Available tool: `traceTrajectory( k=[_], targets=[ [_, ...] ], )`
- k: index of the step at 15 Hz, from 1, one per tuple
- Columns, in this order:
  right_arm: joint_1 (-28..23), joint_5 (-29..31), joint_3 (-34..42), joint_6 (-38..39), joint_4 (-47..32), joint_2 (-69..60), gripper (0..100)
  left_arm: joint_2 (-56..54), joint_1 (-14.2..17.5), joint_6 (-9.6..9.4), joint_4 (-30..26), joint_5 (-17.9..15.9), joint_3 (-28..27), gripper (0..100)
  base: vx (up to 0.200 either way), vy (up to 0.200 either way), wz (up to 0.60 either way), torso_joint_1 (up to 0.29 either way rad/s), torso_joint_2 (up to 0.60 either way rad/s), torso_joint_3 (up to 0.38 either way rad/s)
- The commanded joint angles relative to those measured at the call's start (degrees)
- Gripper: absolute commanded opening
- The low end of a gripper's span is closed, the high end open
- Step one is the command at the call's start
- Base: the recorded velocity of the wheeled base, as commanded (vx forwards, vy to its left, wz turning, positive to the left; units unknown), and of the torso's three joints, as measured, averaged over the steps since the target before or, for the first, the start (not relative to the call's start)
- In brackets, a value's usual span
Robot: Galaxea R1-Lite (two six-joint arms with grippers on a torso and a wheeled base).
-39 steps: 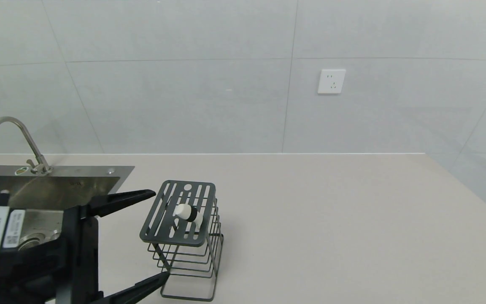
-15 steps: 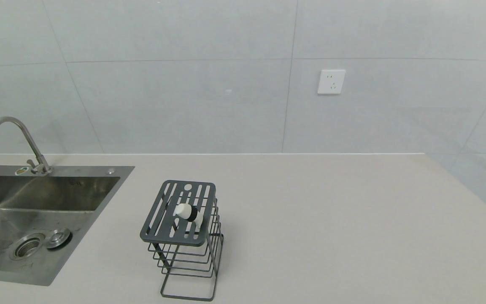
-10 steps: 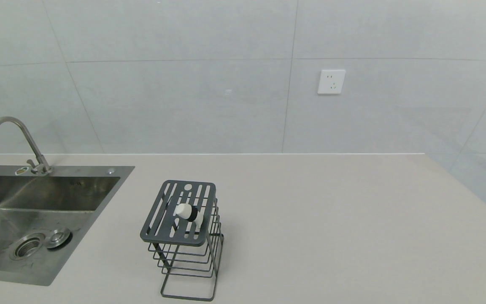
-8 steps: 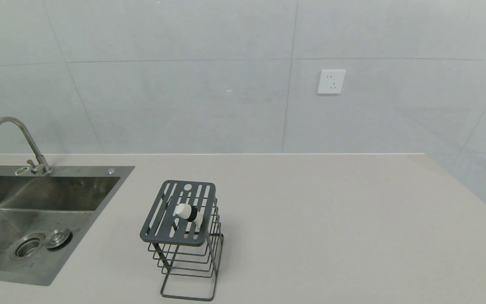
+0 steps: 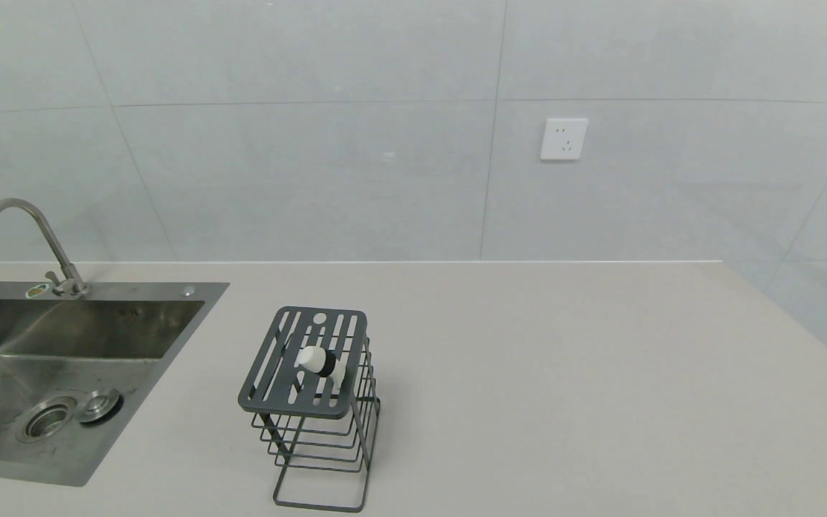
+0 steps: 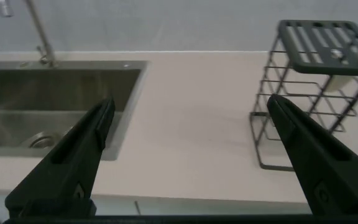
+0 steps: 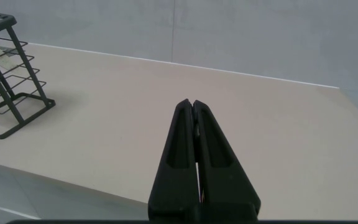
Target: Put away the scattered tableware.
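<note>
Rack [image 5: 298,411] of dark wire is standing on the counter [image 5: 564,373] beside the sink [image 5: 191,291], with one white-handled utensil [image 5: 315,361] sticking up through its slotted top. Left gripper [image 6: 189,104] is hovering by the counter's front edge, fingers spread wide, rack and utensil ahead and apart. Right gripper [image 7: 192,106] is sitting with fingers pressed together, gripping nothing, well apart from the rack. One rack, one utensil, one sink, one faucet [image 5: 19,215].
</note>
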State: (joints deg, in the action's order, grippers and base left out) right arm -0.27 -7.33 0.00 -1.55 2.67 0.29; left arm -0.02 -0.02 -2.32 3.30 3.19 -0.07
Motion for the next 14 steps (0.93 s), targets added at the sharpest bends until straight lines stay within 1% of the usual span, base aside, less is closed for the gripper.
traceTrajectory(
  k=[1,3,4,5,6,14],
  targets=[
    [0.00,6.97,0.00,1.37,-3.37,0.15,0,0.02,-0.06,-0.14,0.04,-0.47,0.07,100,0.000,0.000,0.00,0.000,0.00,0.000],
    [0.00,6.62,0.00,1.55,-2.76,0.06,0,0.02,0.02,0.47,-0.05,-0.65,0.07,100,0.000,0.000,0.00,0.000,0.00,0.000],
    [0.00,6.54,0.00,1.72,-2.85,0.06,0,0.02,-0.06,1.44,-0.32,-1.17,0.07,100,0.000,0.000,0.00,0.000,0.00,0.000],
    [0.00,6.54,0.00,1.81,-2.85,0.06,0,0.02,-0.06,1.61,-1.90,-2.23,0.07,100,0.000,0.000,0.00,0.000,0.00,0.000],
    [0.00,6.54,0.00,1.81,-2.85,0.15,0,0.02,-0.06,1.26,-3.74,-4.78,0.07,100,0.000,0.000,0.00,0.000,0.00,0.000],
    [0.00,6.62,0.00,1.90,-2.85,0.15,0,0.02,-0.06,1.70,-3.22,-4.95,0.07,100,0.000,0.000,0.00,0.000,0.00,0.000]
  ],
)
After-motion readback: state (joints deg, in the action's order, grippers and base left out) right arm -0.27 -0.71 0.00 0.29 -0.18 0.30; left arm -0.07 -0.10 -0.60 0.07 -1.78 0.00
